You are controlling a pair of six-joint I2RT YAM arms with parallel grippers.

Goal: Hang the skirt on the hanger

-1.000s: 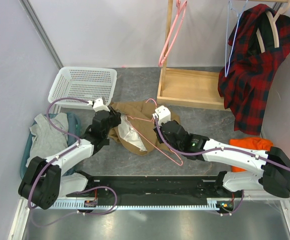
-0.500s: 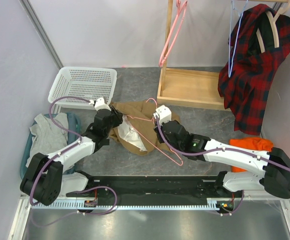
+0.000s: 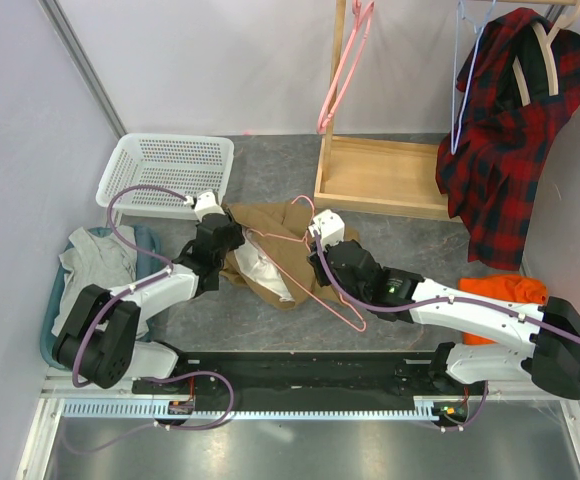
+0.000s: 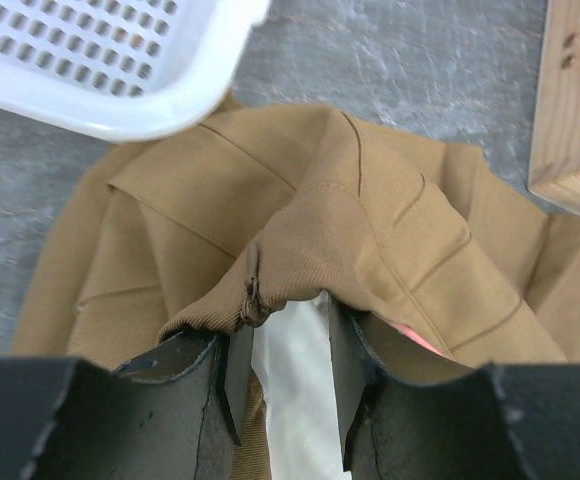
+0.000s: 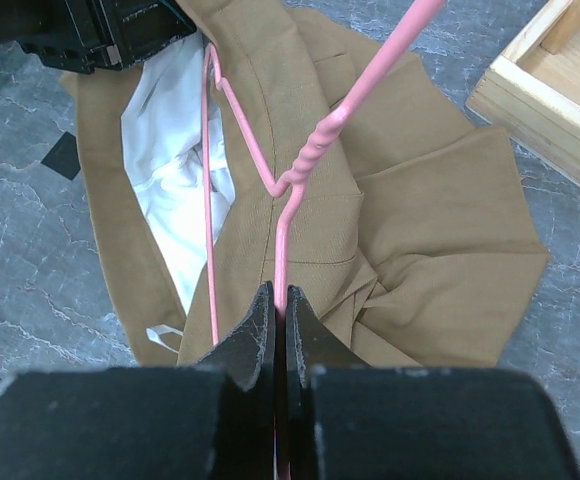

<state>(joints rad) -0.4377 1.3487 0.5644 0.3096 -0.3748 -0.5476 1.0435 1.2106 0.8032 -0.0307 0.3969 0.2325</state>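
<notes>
The tan-brown skirt (image 3: 275,262) lies crumpled on the grey floor, its white lining (image 5: 175,170) showing at the open waist. A thin pink hanger (image 3: 322,292) lies across it, one end tucked into the waist opening. My right gripper (image 5: 280,305) is shut on the hanger (image 5: 300,170) just below the twisted neck. My left gripper (image 4: 288,330) is at the skirt (image 4: 370,230) waistband beside the zip. Its jaws stand apart with white lining (image 4: 290,380) between them and the waistband edge just over the tips. In the top view the left gripper (image 3: 232,240) sits at the skirt's left edge and the right gripper (image 3: 315,255) at its right.
A white perforated basket (image 3: 165,170) stands behind the left arm. The wooden rack base (image 3: 385,175) is at the back right, carrying another pink hanger (image 3: 345,70), a light-blue hanger (image 3: 462,90) and a red plaid shirt (image 3: 505,120). Grey garment (image 3: 95,265) at left, orange cloth (image 3: 505,290) at right.
My left gripper has edged forward and right to the skirt's waistband, and its jaws have widened a little. The right gripper and hanger have barely moved.
</notes>
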